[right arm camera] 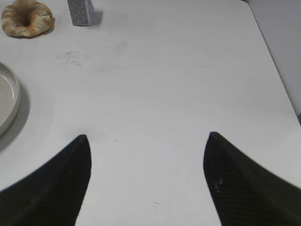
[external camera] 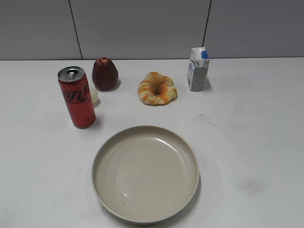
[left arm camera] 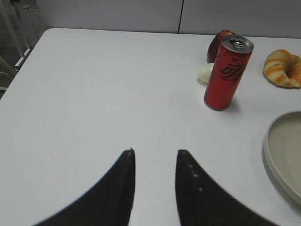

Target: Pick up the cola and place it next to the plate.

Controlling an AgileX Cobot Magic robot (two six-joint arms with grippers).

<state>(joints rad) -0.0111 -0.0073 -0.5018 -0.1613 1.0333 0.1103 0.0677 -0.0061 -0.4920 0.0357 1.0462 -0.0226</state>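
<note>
The cola (external camera: 77,97) is a tall red can standing upright at the left of the white table, behind and left of the plate (external camera: 145,173). It also shows in the left wrist view (left arm camera: 227,73), far ahead and to the right of my left gripper (left arm camera: 155,151). That gripper is open and empty over bare table. The plate's rim shows at the right edge of the left wrist view (left arm camera: 277,155) and at the left edge of the right wrist view (right arm camera: 10,96). My right gripper (right arm camera: 146,136) is wide open and empty over bare table. Neither gripper shows in the exterior view.
A dark red apple (external camera: 105,74) and a small pale egg-like object (external camera: 94,96) sit just behind the can. A bread ring (external camera: 157,88) and a small milk carton (external camera: 198,69) stand at the back. The table's edges show in both wrist views.
</note>
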